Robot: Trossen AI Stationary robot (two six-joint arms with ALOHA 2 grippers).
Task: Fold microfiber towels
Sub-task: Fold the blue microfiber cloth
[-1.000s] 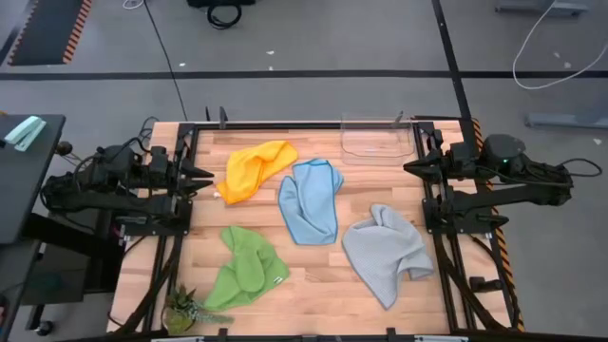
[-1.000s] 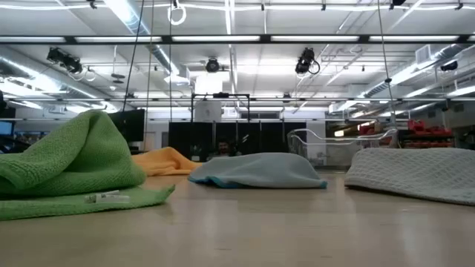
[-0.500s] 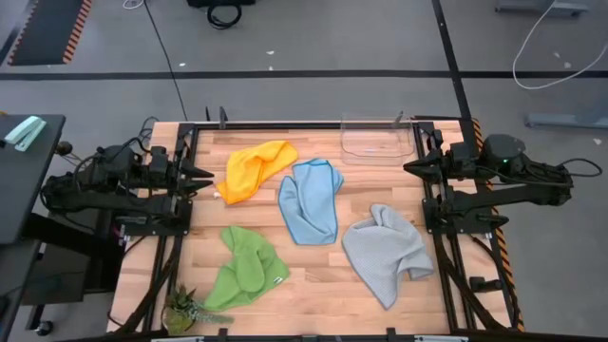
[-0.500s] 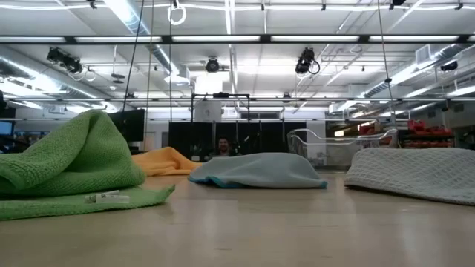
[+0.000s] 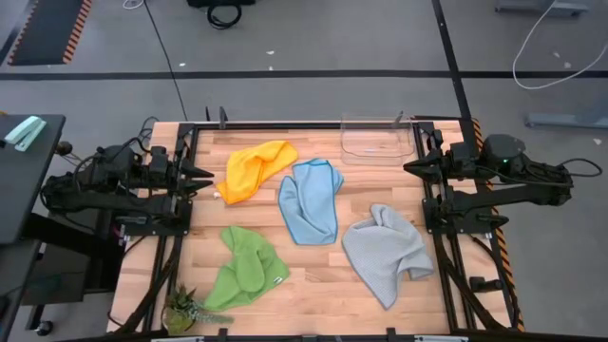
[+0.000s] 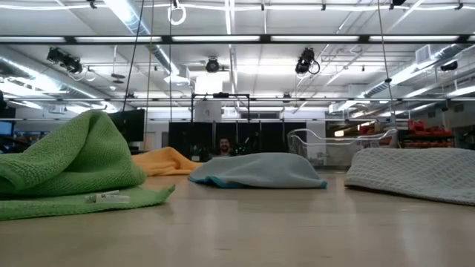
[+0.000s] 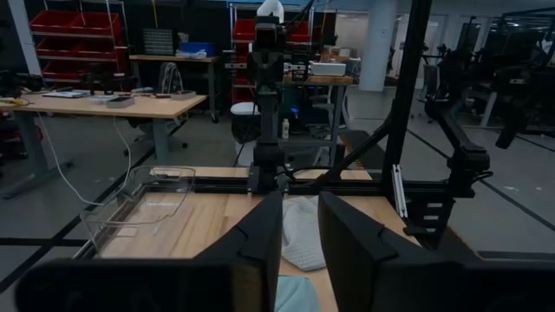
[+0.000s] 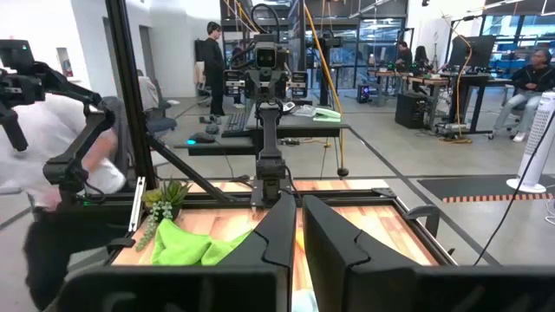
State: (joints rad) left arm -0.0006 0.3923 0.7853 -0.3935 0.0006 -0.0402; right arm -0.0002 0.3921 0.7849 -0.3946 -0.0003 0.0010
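Observation:
Four microfiber towels lie crumpled on the wooden table [image 5: 313, 285]. The yellow-orange towel [image 5: 255, 169] is at the far left, the light blue one [image 5: 311, 201] in the middle, the grey one [image 5: 385, 252] toward the near right, and the green one [image 5: 245, 269] toward the near left. My left gripper [image 5: 207, 177] hovers level over the table's left edge, with a narrow gap between its fingers and nothing in it. At the right edge my right gripper [image 5: 408, 167] hovers level too, with its fingers nearly together. Both are clear of every towel.
A clear plastic bin [image 5: 376, 140] stands at the far right of the table. A small green plant [image 5: 190, 309] sits at the near left corner. Black frame rails run along both side edges. Bare wood lies along the near edge. People show in the room beyond [image 8: 52, 147].

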